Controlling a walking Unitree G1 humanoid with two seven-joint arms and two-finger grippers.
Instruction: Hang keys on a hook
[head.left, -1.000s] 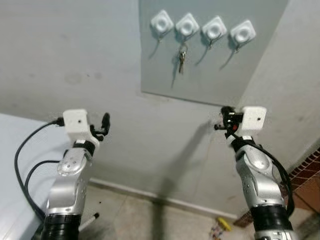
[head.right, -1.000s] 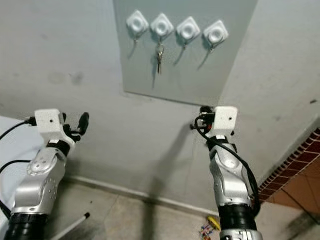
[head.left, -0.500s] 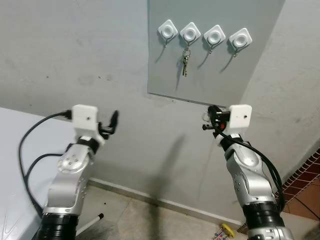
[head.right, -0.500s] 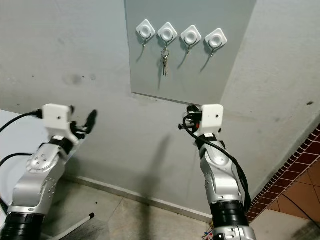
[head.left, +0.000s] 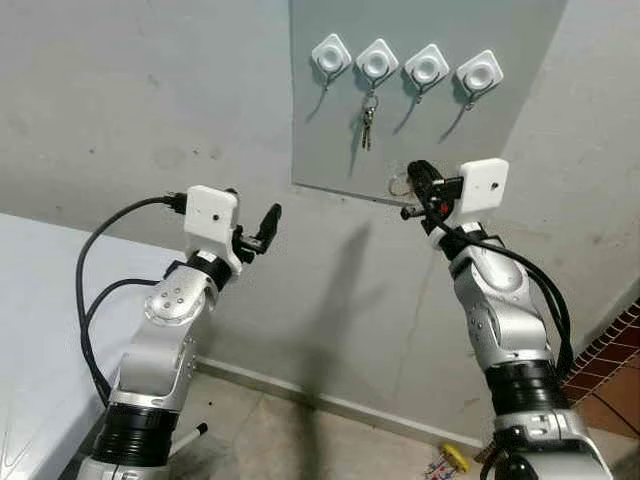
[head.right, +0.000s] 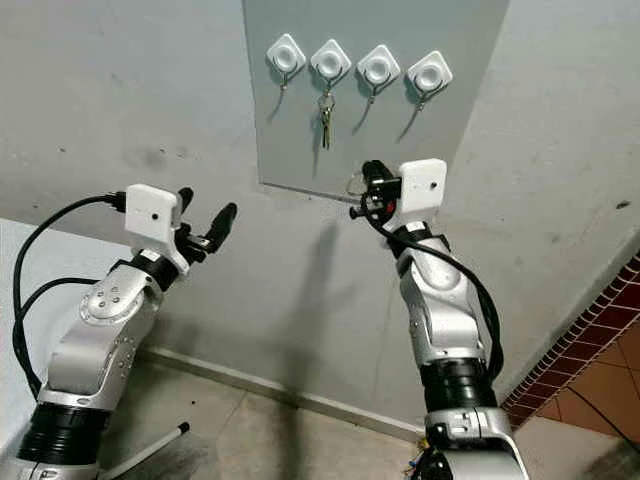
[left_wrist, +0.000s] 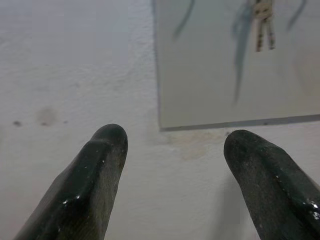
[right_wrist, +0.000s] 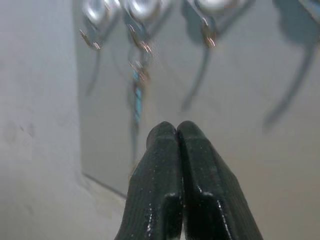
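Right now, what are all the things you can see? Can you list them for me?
Board: one, grey, flat on the wall.
Hooks: four, white diamond-shaped pads with metal hooks, in a row near the top of the board.
Keys: two bunches, one silvery, hanging from the second hook from the left, the other held by its ring in the right gripper.
Wall: grey, stained, behind everything.
Brick edge: reddish-brown, low on the right.
Small yellow thing: one, on the floor by the wall; too small to tell what.
Left gripper: black fingers apart, raised towards the wall.
Right gripper: black fingers pressed together, raised just below the board.
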